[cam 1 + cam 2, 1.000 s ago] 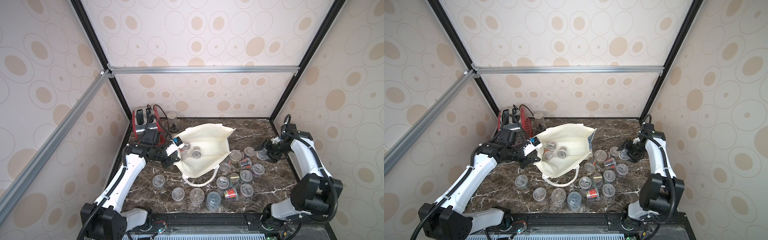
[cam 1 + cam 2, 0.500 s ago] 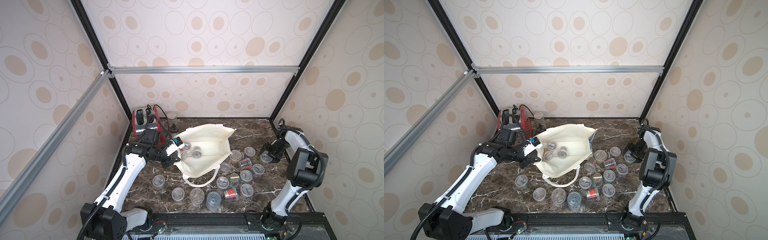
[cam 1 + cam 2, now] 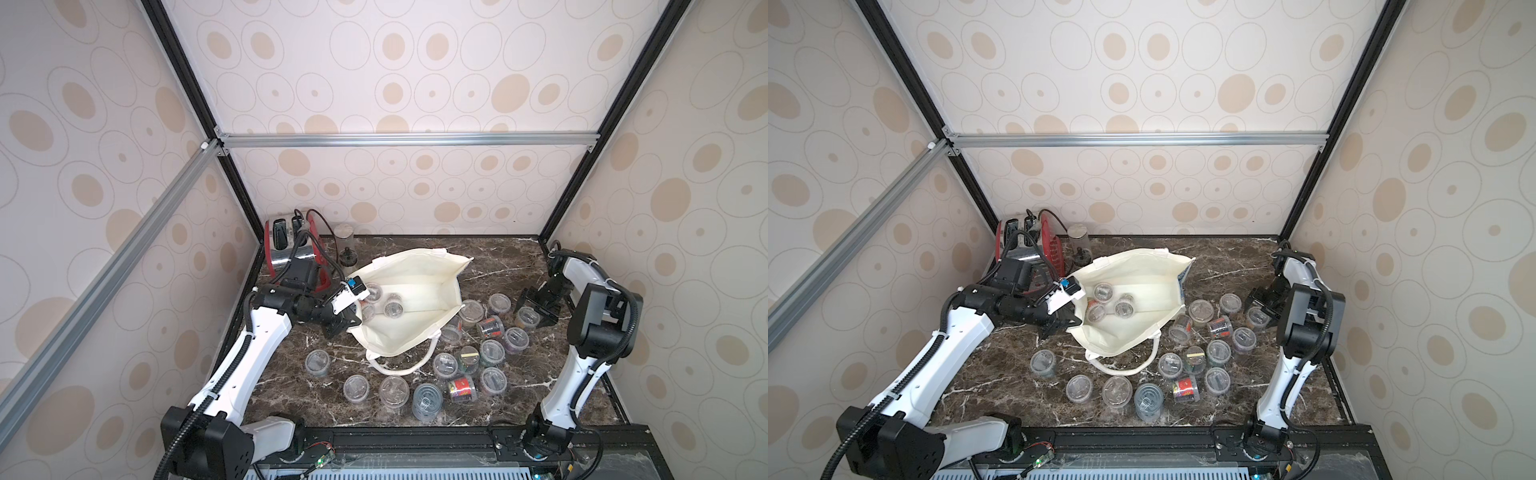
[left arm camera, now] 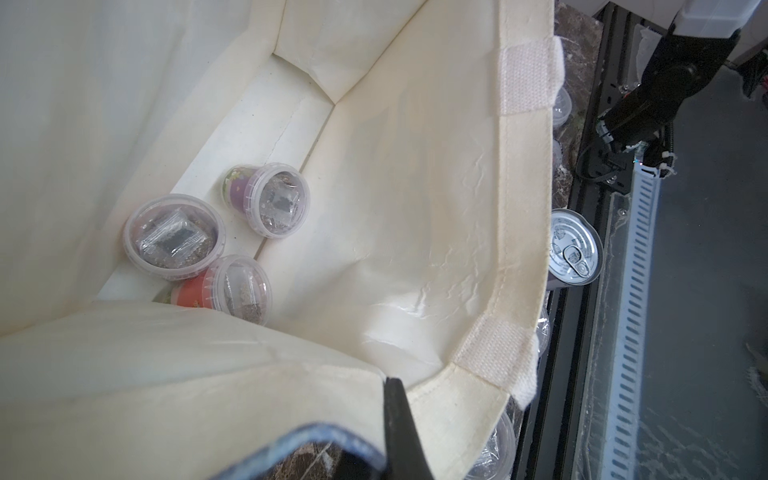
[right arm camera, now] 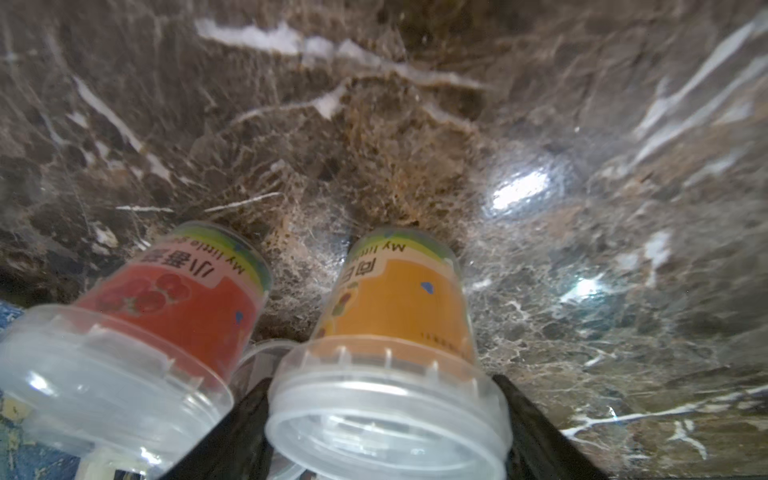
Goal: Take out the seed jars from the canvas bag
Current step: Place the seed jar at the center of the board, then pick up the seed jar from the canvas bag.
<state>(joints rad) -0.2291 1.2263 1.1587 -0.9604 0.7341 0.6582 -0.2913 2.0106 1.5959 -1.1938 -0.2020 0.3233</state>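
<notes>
Orange-labelled seed jar [image 5: 399, 316]: stood upright on the marble table [image 5: 374, 124] beside the seed jars [image 3: 492, 352] already removed. It is flanked by the right gripper [image 5: 384, 409], its jaws widened since a second ago; remaining contact cannot be told. Three [image 4: 174, 237] are left inside the canvas bag [image 3: 415, 270], whose rim is clenched by the left gripper [image 3: 347, 322].

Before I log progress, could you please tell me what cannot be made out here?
- Left wrist view: a fold of the cream canvas bag hides part of its floor; beyond three clear plastic seed jars, more may lie there.
- Right wrist view: the clear lid of the orange-labelled jar hides the tips of the right end effector; contact unclear.
- Both top views: labels of jars on the dark marble table too small to read.
</notes>
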